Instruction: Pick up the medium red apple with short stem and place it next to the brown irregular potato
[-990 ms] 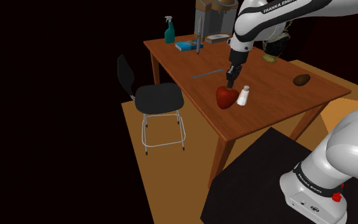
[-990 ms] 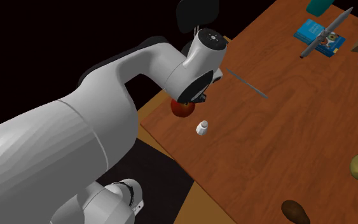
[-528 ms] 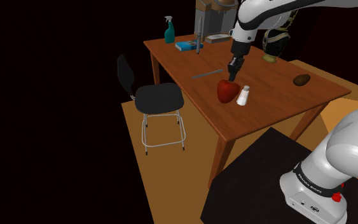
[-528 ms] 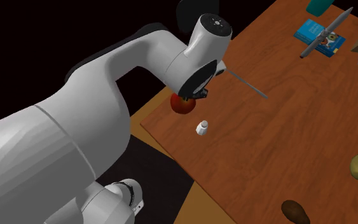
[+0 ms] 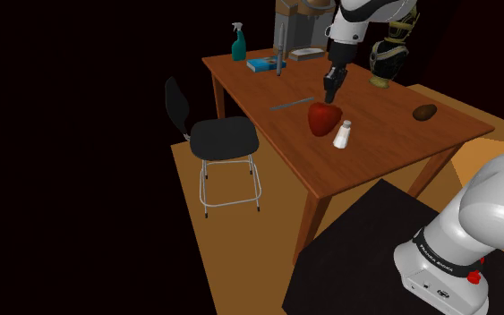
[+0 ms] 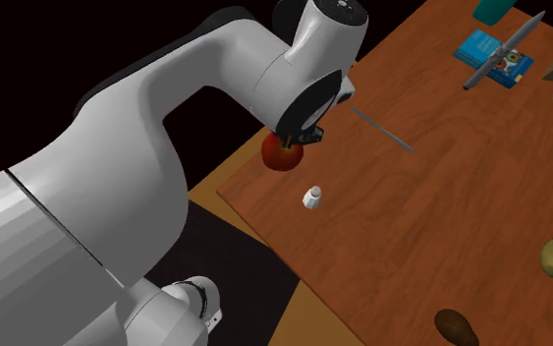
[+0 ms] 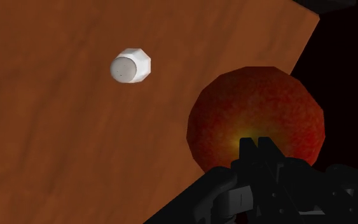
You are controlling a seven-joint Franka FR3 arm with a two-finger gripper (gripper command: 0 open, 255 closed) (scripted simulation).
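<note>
A red apple (image 5: pixel 324 117) hangs just above the brown table (image 5: pixel 384 157), with my gripper (image 5: pixel 331 97) shut on its top. From the second exterior view the apple (image 6: pixel 282 154) peeks out under the hand near the table's edge, where my gripper (image 6: pixel 297 143) clasps it. In the wrist view the apple (image 7: pixel 257 118) sits right at the black fingertips (image 7: pixel 255 151). The brown potato (image 5: pixel 424 112) lies far off toward the shoulder view's right, and it shows again as the potato (image 6: pixel 454 326) at the second exterior view's bottom.
A small white shaker (image 5: pixel 342 134) stands on the table right beside the apple. A thin grey rod (image 5: pixel 292 104), a blue book (image 5: pixel 263 64), a teal spray bottle (image 5: pixel 238 42) and a dark vase (image 5: pixel 386 58) lie farther back. A black chair (image 5: pixel 218 139) stands beside the table.
The gripper has risen with the apple in it, lifting it off the table and drifting slightly away from the shaker. The shaker and potato have not moved.
</note>
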